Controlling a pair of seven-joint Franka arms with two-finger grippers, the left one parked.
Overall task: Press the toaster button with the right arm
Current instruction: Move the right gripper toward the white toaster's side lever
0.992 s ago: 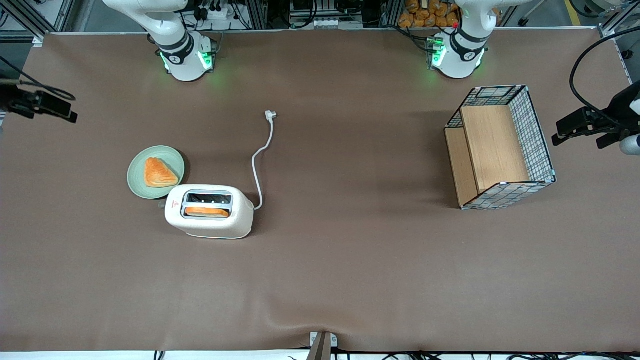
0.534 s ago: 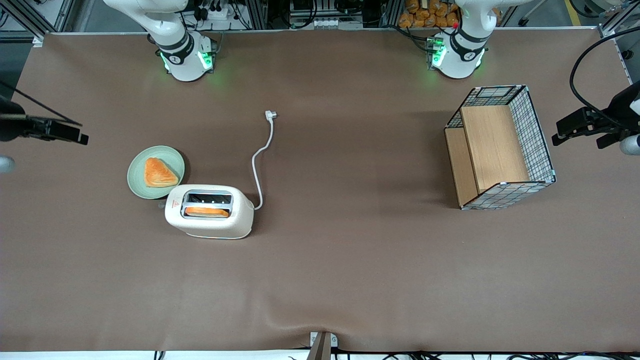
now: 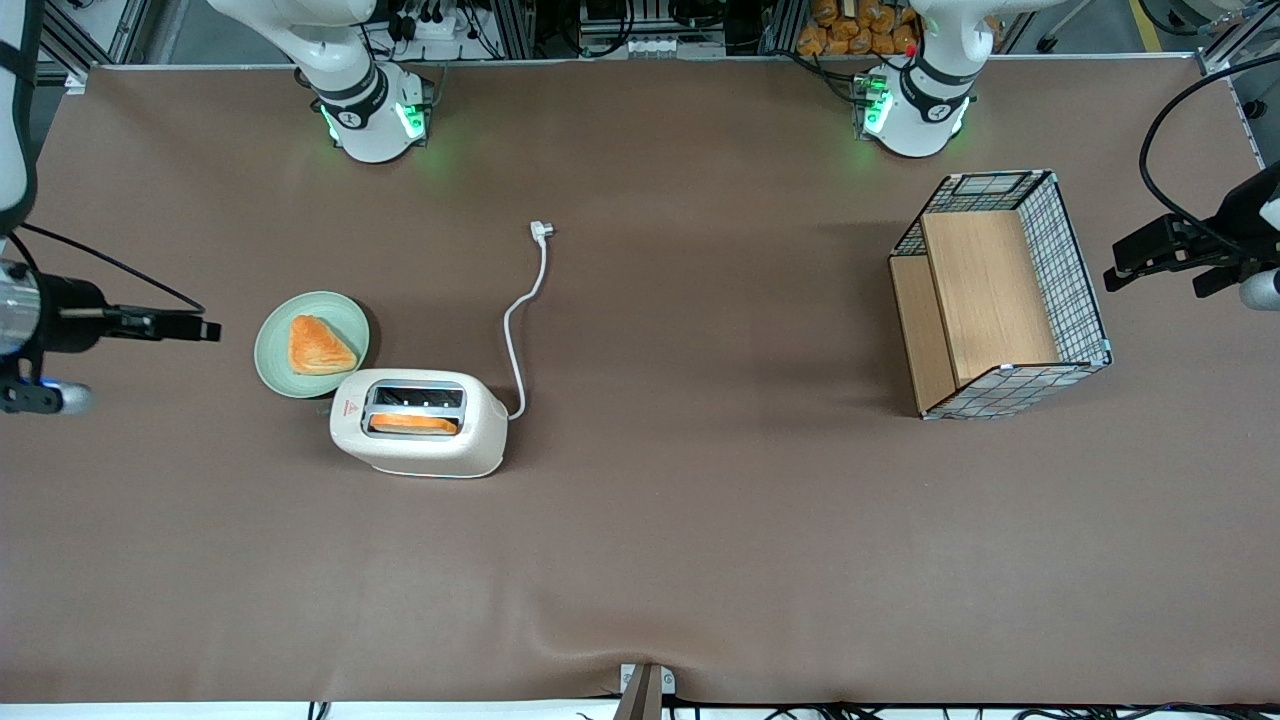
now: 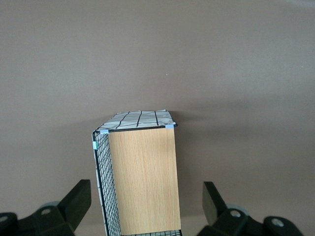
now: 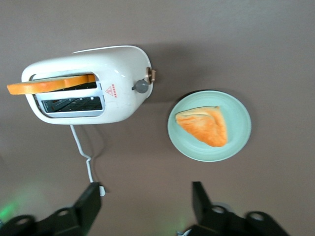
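The cream-white toaster lies on the brown table with an orange toast slice in the slot nearer the front camera. It also shows in the right wrist view. The toaster button, a small grey lever tab, sticks out of the narrow end by the red triangle sticker. It shows faintly in the front view. My right gripper hovers beside the green plate, toward the working arm's end of the table. It is clear of the toaster. In the right wrist view the gripper is open and empty.
A green plate with a toast triangle sits close beside the toaster's button end, also in the right wrist view. The white cord and plug run away from the front camera. A wire basket with wooden shelves stands toward the parked arm's end.
My right gripper has moved nearer to the front camera and closer to the plate and toaster. The toaster, plate and cord have not moved.
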